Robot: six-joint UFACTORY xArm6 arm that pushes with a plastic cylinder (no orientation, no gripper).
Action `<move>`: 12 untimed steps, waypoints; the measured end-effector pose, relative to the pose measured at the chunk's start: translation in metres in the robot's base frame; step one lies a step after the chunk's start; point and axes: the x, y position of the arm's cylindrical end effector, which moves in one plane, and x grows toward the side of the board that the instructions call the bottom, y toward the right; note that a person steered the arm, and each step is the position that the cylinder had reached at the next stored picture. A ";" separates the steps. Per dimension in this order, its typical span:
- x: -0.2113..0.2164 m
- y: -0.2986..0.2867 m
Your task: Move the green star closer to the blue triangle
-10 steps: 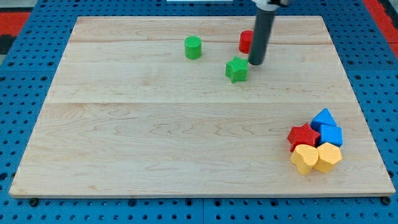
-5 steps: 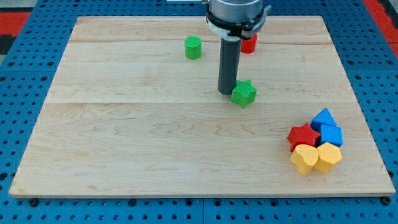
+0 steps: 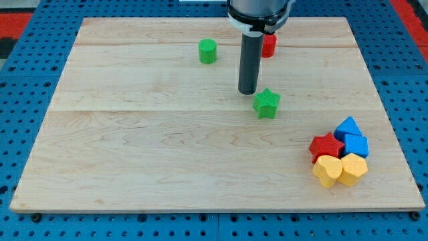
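Note:
The green star (image 3: 267,103) lies on the wooden board (image 3: 134,154) a little right of centre. My tip (image 3: 248,91) stands just up and to the left of the star, close to it, with a thin gap showing. The blue triangle (image 3: 347,126) sits at the top of a tight cluster near the board's lower right, well to the right of and below the star.
The cluster also holds a blue block (image 3: 356,145), a red star (image 3: 326,146) and two yellow blocks (image 3: 327,170) (image 3: 352,168). A green cylinder (image 3: 208,51) stands at the upper middle. A red block (image 3: 269,45) is partly hidden behind the rod.
The green star has been pushed down and right from near the red block. My tip went from the star's upper right round to its upper left, then backed off slightly.

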 end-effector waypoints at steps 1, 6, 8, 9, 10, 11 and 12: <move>0.018 0.000; 0.064 0.058; 0.074 0.073; 0.075 0.075; 0.075 0.075; 0.075 0.075; 0.075 0.078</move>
